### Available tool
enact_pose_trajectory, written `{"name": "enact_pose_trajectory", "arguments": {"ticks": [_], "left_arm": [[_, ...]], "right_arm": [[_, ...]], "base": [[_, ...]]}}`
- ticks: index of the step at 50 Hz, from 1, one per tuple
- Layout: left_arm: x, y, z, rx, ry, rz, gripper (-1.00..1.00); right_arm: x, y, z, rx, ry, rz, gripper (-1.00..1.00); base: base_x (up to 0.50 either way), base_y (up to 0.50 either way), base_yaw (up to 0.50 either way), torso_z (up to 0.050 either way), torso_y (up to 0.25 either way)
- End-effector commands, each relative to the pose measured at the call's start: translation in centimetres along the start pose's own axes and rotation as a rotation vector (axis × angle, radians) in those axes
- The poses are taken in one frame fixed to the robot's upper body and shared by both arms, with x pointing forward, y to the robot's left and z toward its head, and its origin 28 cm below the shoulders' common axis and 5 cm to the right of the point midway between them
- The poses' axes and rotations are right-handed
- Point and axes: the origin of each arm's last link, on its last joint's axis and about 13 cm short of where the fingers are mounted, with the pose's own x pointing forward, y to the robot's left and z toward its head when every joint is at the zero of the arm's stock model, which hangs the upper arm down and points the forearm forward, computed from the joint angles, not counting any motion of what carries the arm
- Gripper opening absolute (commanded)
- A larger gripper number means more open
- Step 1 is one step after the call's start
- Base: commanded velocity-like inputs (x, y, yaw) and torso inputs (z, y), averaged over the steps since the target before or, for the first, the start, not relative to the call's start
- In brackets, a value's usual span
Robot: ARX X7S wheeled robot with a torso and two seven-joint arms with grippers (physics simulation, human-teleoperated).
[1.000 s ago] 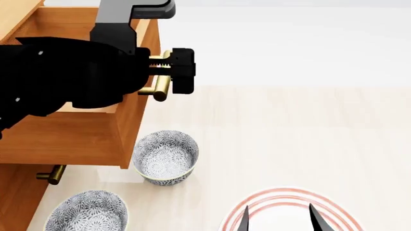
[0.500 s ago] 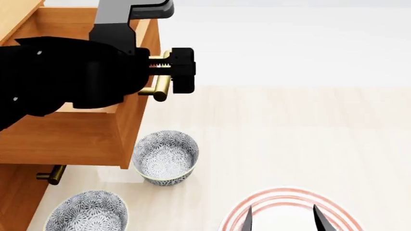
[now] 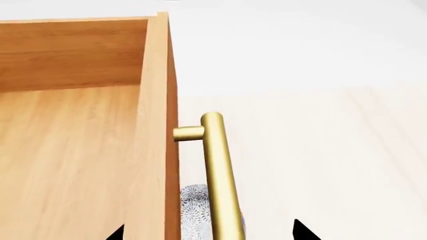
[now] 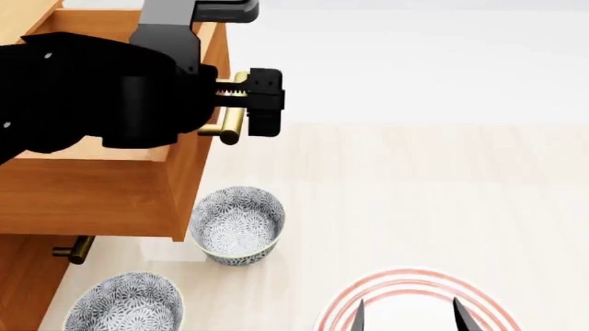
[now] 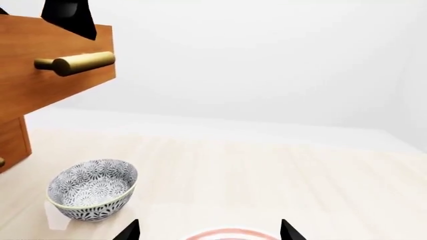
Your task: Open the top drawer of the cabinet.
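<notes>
The top drawer (image 4: 101, 193) of the orange-brown cabinet (image 4: 23, 283) stands pulled out, its inside showing in the left wrist view (image 3: 73, 150). Its brass bar handle (image 4: 230, 127) sticks out from the front and also shows in the left wrist view (image 3: 220, 175) and the right wrist view (image 5: 77, 62). My left gripper (image 4: 230, 96) is open. Its jaws straddle the drawer front and handle without touching them, as the left wrist view (image 3: 208, 232) shows. My right gripper (image 4: 407, 314) is open and empty, low over a plate, also seen in the right wrist view (image 5: 208, 231).
A patterned grey bowl (image 4: 236, 224) sits on the floor just below the open drawer's front corner. A second bowl (image 4: 124, 303) lies nearer me. A lower drawer's brass handle (image 4: 74, 249) pokes out. A red-ringed white plate (image 4: 405, 283) lies under my right gripper.
My left arm has lifted slightly at the handle. The drawer has not visibly moved. My right gripper has shifted a little to the right.
</notes>
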Motion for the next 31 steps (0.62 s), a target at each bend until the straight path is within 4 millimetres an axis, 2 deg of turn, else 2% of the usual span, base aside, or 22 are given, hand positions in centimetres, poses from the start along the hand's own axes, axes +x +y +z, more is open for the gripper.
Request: {"name": "enact_pose_trajectory", "arguments": {"ticks": [1,12,15,21,31], "left_arm": [[-6.0,-6.7,2.6,-0.015,-0.057,-0.42,1.0],[-8.1,-5.9,5.5,-0.03,-0.125,-0.411,1.0],[-9.5,-5.5,6.8,0.012,-0.181,-0.393,1.0],[-12.1,-4.1,7.6,0.104,-0.276,-0.356,1.0],[-16.9,-1.5,7.7,0.241,-0.444,-0.281,1.0]], "right_arm": [[0.1,0.2,-0.1,-0.005,0.005,0.007,1.0],[-0.2,0.2,0.2,-0.01,0.0,0.009,1.0],[-0.2,0.3,0.3,-0.012,-0.002,0.011,1.0],[-0.1,0.3,0.1,-0.012,0.0,0.016,1.0],[0.2,0.8,-0.1,-0.014,0.004,0.038,1.0]], "base": [[0.0,0.0,0.0,0.0,0.01],[0.0,0.0,-0.01,0.002,0.006],[0.0,0.0,-0.01,0.0,0.008],[0.0,0.0,0.0,0.0,0.0],[0.0,0.0,0.0,0.0,0.0]]}}
